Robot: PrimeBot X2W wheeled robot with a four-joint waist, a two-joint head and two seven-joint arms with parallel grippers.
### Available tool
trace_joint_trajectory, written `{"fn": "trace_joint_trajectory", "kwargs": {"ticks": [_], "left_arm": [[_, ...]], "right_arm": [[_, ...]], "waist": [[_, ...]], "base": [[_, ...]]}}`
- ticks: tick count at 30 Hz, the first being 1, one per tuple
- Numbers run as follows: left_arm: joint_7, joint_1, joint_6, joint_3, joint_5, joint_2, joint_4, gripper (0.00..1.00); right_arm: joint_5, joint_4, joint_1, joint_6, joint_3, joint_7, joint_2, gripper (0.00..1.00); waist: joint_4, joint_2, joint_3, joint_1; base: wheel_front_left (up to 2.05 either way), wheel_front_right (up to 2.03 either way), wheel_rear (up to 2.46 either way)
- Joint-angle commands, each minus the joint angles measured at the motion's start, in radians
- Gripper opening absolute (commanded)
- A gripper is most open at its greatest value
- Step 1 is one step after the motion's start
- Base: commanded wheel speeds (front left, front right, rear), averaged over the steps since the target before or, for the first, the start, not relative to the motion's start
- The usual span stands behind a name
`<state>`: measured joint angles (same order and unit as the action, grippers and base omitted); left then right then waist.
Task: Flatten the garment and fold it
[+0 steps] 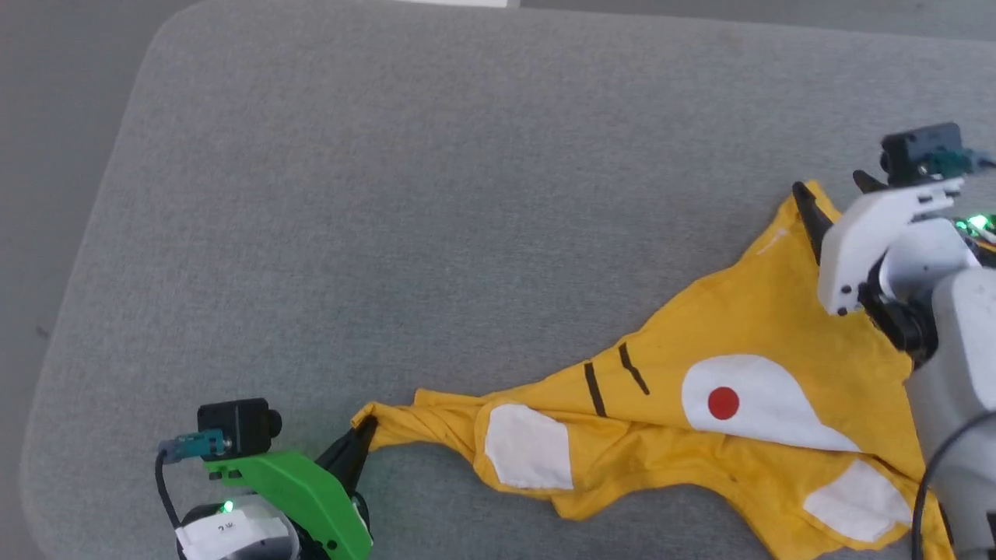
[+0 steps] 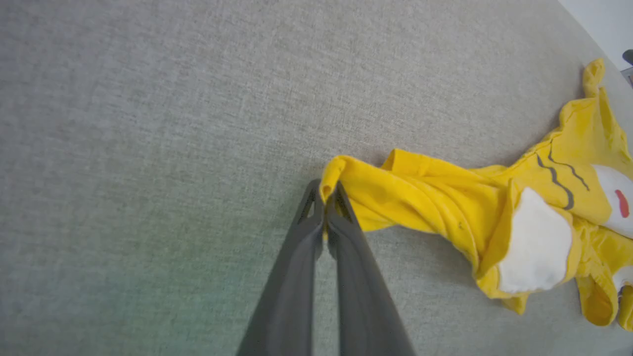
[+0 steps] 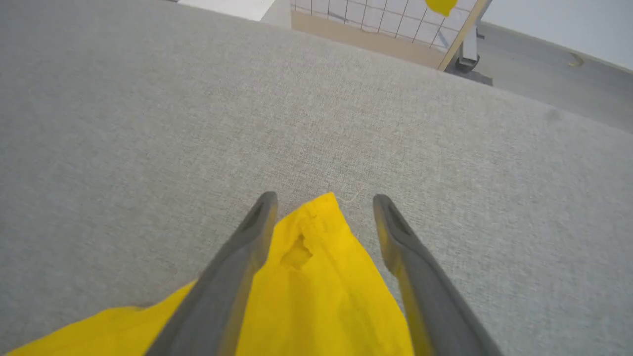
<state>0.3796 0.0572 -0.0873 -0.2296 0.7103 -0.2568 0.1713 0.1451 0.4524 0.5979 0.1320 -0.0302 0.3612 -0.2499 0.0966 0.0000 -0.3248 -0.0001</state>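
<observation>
While the left pincer (image 2: 326,194) clamps one corner of the garment (image 1: 739,327), the cloth runs from its tips in a long rumpled band across the grey pad (image 1: 389,194) to the right pincer (image 3: 324,202), whose jaws stand apart astride the far corner.

This looks like a lab or test room: a wide surface (image 1: 389,194) padded in plain grey cloth, over bare grey floor (image 1: 47,117). At one o'clock in the right wrist view stands a wood-framed wire-grid panel (image 3: 385,15).
</observation>
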Motion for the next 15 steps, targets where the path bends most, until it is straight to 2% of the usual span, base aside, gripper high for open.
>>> {"fn": "trace_joint_trajectory", "kwargs": {"ticks": [1,7,8,9,11,15], "left_arm": [[-0.010,-0.017,0.010,-0.001,0.004,0.003,-0.008,0.00],[-0.029,-0.038,0.028,-0.010,0.007,0.013,-0.043,0.00],[-0.032,-0.040,0.030,-0.011,0.007,0.014,-0.049,0.00],[-0.034,-0.041,0.032,-0.011,0.007,0.014,-0.053,0.00],[-0.039,-0.044,0.034,-0.012,0.009,0.015,-0.062,0.00],[-0.050,-0.039,0.039,-0.009,0.011,0.014,-0.079,0.00]], "right_arm": [[-0.010,0.031,0.036,-0.001,-0.007,0.045,-0.005,1.00],[-0.073,0.135,0.113,-0.001,0.004,0.259,-0.008,1.00],[-0.083,0.143,0.117,-0.001,0.008,0.299,-0.005,0.75],[-0.088,0.146,0.118,-0.001,0.011,0.326,-0.003,0.44],[-0.099,0.138,0.116,-0.001,0.014,0.359,-0.001,0.00],[-0.107,0.078,0.084,-0.001,0.040,0.309,0.009,0.00]], "waist": [[0.031,0.0000,-0.031,0.0001],[0.056,0.0000,-0.052,0.0001],[0.057,0.0000,-0.053,0.0001],[0.059,0.0000,-0.053,0.0001],[0.060,0.0000,-0.050,0.0001],[0.052,0.0000,-0.029,0.0001]], "base": [[0.00,0.00,0.00],[0.00,0.00,0.00],[0.00,0.00,0.00],[0.00,0.00,0.00],[0.00,0.00,0.00],[0.00,0.00,0.00]]}}
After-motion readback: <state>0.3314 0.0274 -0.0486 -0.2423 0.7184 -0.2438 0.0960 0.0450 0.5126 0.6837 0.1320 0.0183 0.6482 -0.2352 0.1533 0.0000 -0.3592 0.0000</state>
